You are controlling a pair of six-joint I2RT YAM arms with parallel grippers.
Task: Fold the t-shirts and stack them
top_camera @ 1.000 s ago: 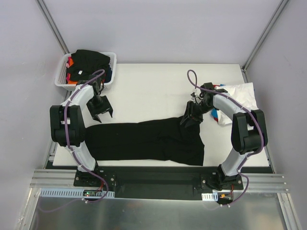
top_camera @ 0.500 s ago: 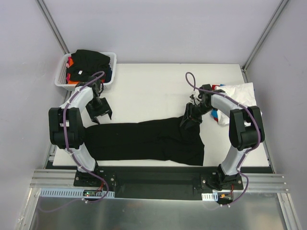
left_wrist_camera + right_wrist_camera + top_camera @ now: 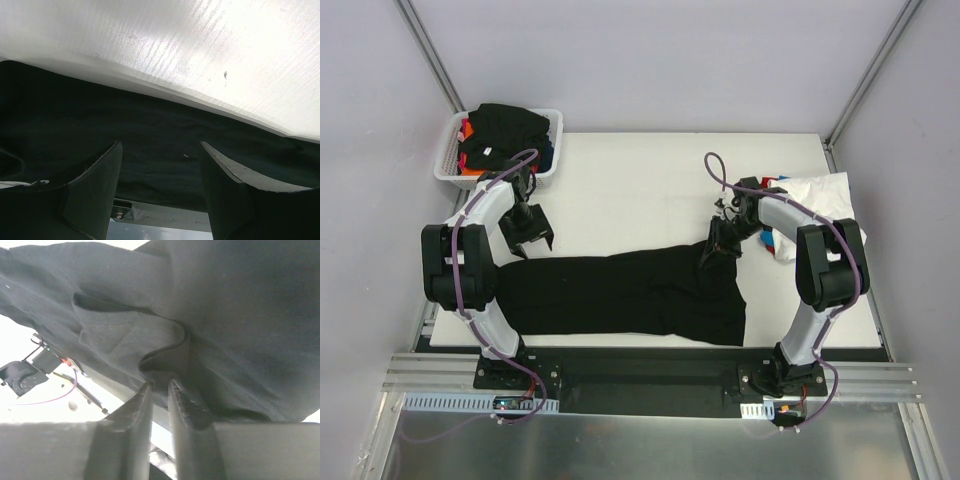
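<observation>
R hand (image 3: 160, 384) low, prob pinching black tee (image 3: 620, 295)

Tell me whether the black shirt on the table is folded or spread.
Folded: the black t-shirt lies folded in a long band across the table; the right gripper pinches one small ridge.

In the top view the right claw (image 3: 712, 256) merges with the black t-shirt (image 3: 620, 295), its fingertips unreadable. In the right wrist view a fold sits at the tips, pinched or not cannot be told. In the basket (image 3: 444, 168) at the tabletop's far left corner, a black bundle (image 3: 505, 125) hides most of the coloured t-shirts (image 3: 467, 130). The right arm (image 3: 792, 212) partly covers the white t-shirt (image 3: 820, 193) at the right edge
</observation>
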